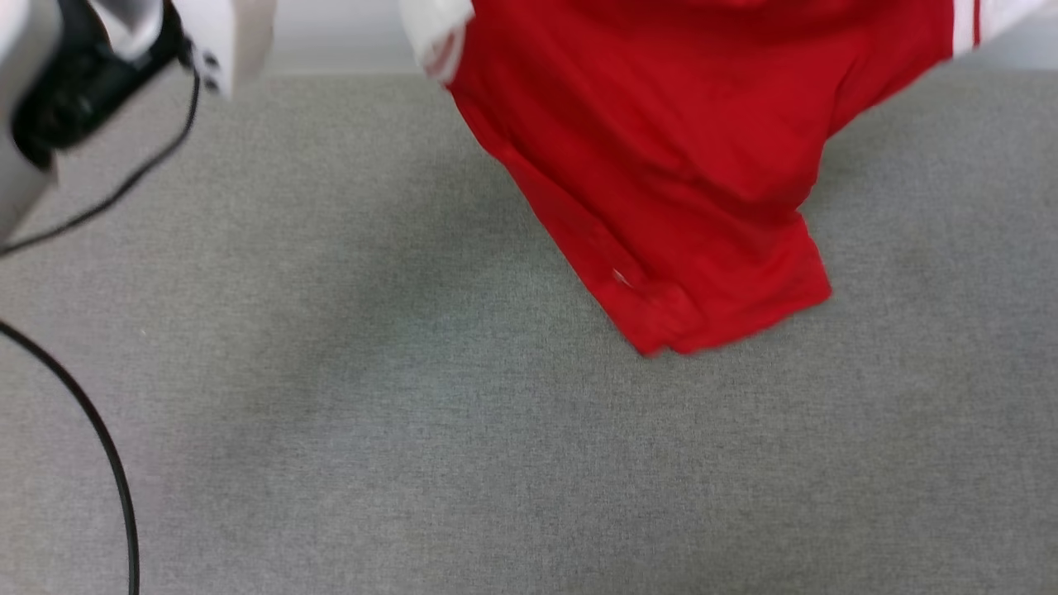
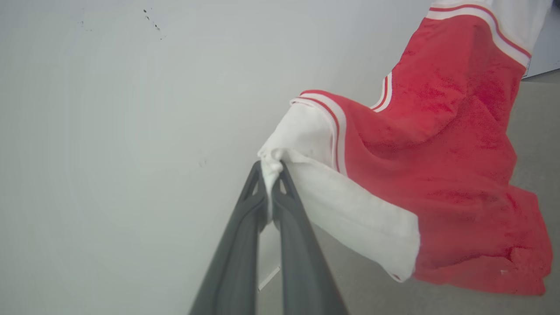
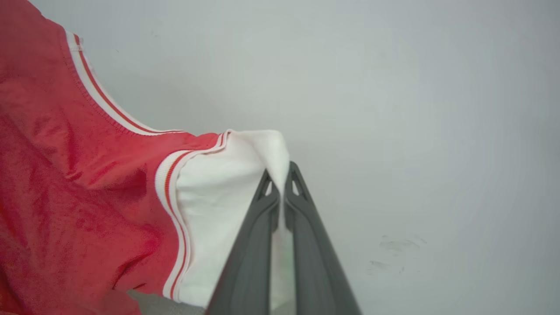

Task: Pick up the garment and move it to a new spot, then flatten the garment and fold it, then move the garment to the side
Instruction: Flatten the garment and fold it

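Observation:
The garment (image 1: 678, 165), a red jersey with white sleeves and striped trim, hangs in the air from the head view's top edge, its hem reaching down over the grey surface. In the left wrist view my left gripper (image 2: 271, 168) is shut on a bunched white sleeve of the garment (image 2: 437, 175). My right gripper (image 3: 278, 173), seen from the right wrist, is shut on the other white sleeve of the garment (image 3: 87, 197). The shirt stretches between the two grips in front of a pale wall.
A grey fabric-covered surface (image 1: 413, 413) spreads below the shirt. A black cable (image 1: 99, 438) curves along its left side, and part of my pale arm with a black joint (image 1: 74, 91) sits at the upper left. A pale wall (image 2: 131, 131) stands behind.

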